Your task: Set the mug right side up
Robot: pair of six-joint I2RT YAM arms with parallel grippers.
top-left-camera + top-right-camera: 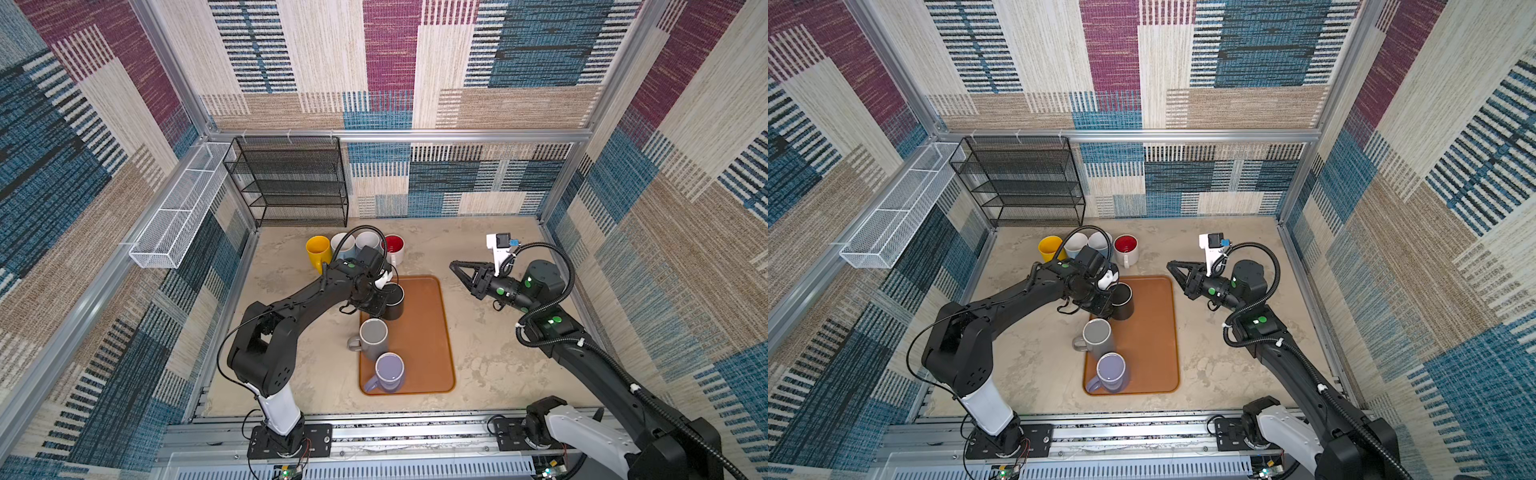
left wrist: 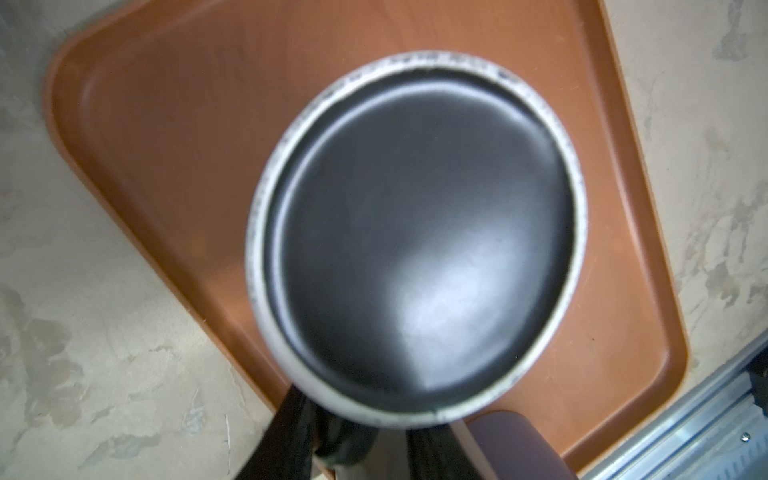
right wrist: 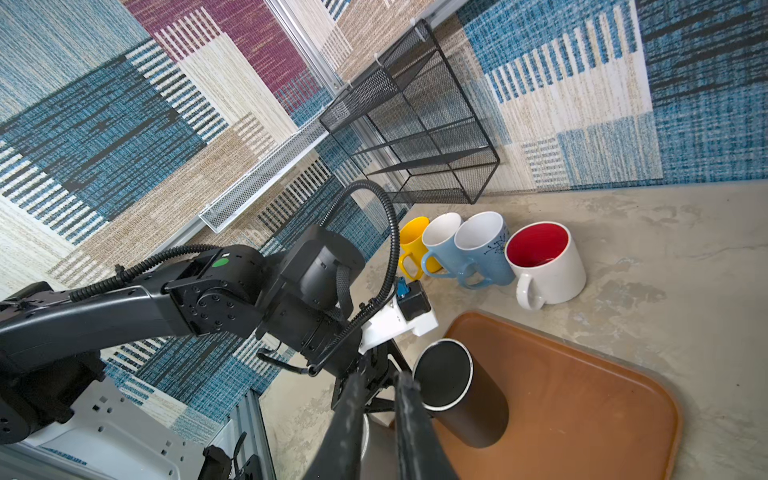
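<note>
the left wrist view alone shows the left gripper (image 2: 359,446) clamped on the black mug (image 2: 415,232), base up, at the brown tray's (image 1: 424,332) far left corner. the gray mug (image 1: 374,336) and lavender mug (image 1: 389,370) stand empty on it. the right gripper (image 1: 454,265) is pinched together, holding nothing.

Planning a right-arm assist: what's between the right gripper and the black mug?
Nothing: only bare tabletop and a bare corner of the tray separate the right gripper from the black mug, in both top views.
</note>
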